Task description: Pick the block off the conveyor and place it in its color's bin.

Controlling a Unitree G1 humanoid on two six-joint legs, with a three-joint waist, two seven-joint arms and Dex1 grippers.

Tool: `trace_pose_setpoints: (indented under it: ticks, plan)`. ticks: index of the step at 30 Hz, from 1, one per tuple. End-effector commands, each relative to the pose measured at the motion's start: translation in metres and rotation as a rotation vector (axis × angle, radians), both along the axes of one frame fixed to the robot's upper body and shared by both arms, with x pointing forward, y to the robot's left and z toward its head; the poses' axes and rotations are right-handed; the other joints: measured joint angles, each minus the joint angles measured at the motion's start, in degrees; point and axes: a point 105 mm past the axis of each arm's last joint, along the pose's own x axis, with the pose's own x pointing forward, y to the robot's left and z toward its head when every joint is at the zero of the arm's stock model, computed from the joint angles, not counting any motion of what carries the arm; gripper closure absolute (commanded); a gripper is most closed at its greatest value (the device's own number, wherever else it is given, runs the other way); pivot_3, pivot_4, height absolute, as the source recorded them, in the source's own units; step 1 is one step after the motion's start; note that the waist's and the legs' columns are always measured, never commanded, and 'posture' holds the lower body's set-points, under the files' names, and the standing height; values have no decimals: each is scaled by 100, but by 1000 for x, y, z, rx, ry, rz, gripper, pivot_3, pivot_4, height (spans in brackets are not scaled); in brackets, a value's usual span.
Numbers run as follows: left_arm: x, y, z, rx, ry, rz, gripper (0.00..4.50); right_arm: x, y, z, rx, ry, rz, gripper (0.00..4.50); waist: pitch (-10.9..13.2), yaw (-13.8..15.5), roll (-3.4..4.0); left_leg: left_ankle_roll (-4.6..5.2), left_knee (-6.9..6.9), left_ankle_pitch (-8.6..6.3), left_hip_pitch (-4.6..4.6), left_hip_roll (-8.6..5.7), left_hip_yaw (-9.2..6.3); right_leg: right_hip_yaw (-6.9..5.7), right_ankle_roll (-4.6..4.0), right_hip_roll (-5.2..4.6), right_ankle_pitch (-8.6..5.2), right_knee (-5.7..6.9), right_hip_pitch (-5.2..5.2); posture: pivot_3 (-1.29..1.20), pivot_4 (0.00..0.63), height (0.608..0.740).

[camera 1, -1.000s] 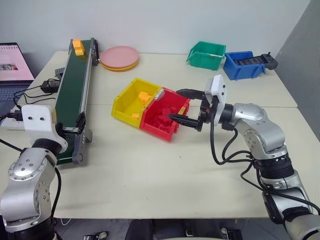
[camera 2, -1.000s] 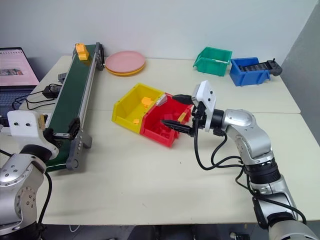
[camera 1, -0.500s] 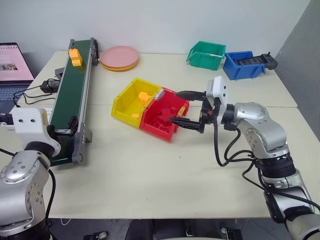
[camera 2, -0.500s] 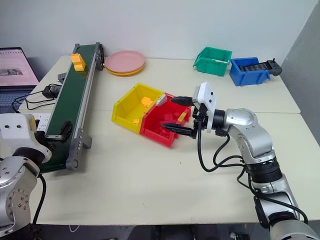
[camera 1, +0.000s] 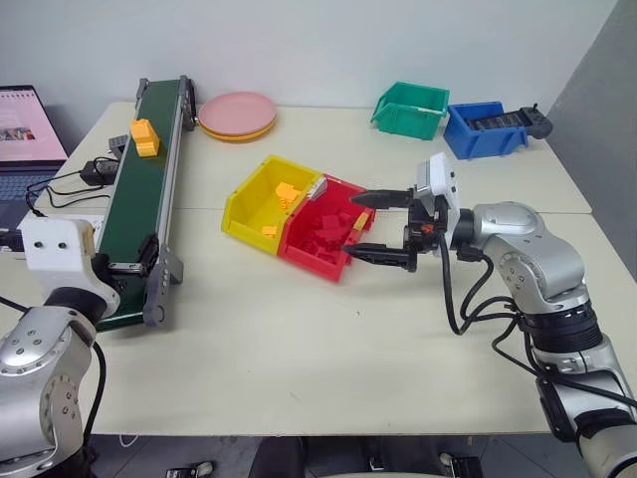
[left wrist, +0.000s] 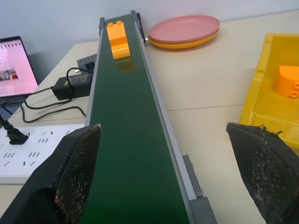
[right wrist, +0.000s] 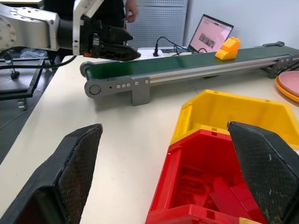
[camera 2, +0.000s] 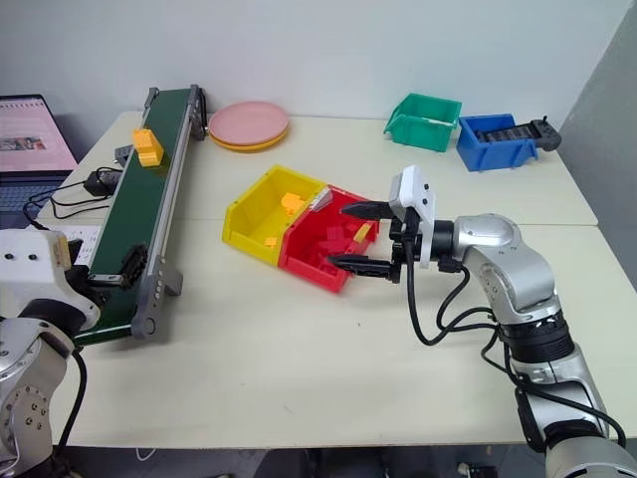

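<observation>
While the small orange-yellow studded plastic brick (camera 1: 145,136) sits far up the long dark green conveyor belt (camera 1: 139,199), the left gripper (left wrist: 166,175) waits wide-jawed and empty at the near end. Best closed once the brick arrives between the fingers. Right gripper (camera 1: 381,225): wide, empty, beside the red plastic bin (camera 1: 251,203).
</observation>
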Motion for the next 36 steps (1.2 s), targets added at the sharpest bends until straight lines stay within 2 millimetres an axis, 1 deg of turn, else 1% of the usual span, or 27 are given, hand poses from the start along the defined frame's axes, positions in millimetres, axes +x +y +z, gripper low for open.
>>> trace_pose_setpoints:
  ticks: [1, 8, 12, 14, 20, 24, 31, 36]
  plan:
    - [-1, 6, 18, 23, -52, 26, 14, -8, 3, 19, 25, -59, 34, 0, 0, 0, 0, 0, 0, 0, 0, 0, 0, 0, 0, 0, 0, 0, 0, 0, 150, 740]
    - [6, 14, 17, 0, -33, 52, 14, -9, 4, 18, 3, -82, 29, 0, 0, 1, 0, 0, 0, 0, 0, 0, 0, 0, 0, 0, 0, 0, 0, 0, 150, 740]
    - [8, 28, 9, -26, 26, 122, 14, -11, 3, 16, -18, -82, 33, 0, 0, -1, 0, 0, 0, 0, 0, 0, 0, 1, 0, 0, 0, 0, 0, 0, 150, 740]
    - [9, 31, 5, -47, 47, 135, 14, -12, 3, 14, -28, -83, 34, 0, 0, 0, 0, 0, 0, 0, 0, 0, -1, -1, 0, 0, 0, 0, 0, 0, 150, 740]
    - [17, 30, 3, -56, 75, 114, 14, -17, 5, 15, -34, -64, 57, 0, 0, 1, 0, 0, 0, 0, 0, 0, -2, -2, 0, 0, 0, -1, 0, 0, 150, 740]
    - [25, 34, 0, -64, 95, 128, 14, -26, 6, 13, -72, -62, 119, 0, 0, 2, 0, 0, 0, 0, 0, -1, -4, -3, 0, 0, 0, 1, 0, 0, 150, 740]
    - [34, 29, -3, -72, 105, 113, 14, -31, 4, 8, -105, -71, 140, 0, 1, 3, -1, 0, 0, 0, -3, 0, -4, -4, 0, -2, 0, -4, -1, 0, 150, 740]
    - [40, 25, -9, -68, 126, 108, 14, -33, 3, 6, -117, -74, 137, 0, 0, 3, -1, 0, 0, 0, -2, -1, -5, -5, 0, -2, 0, -2, -1, 0, 150, 740]
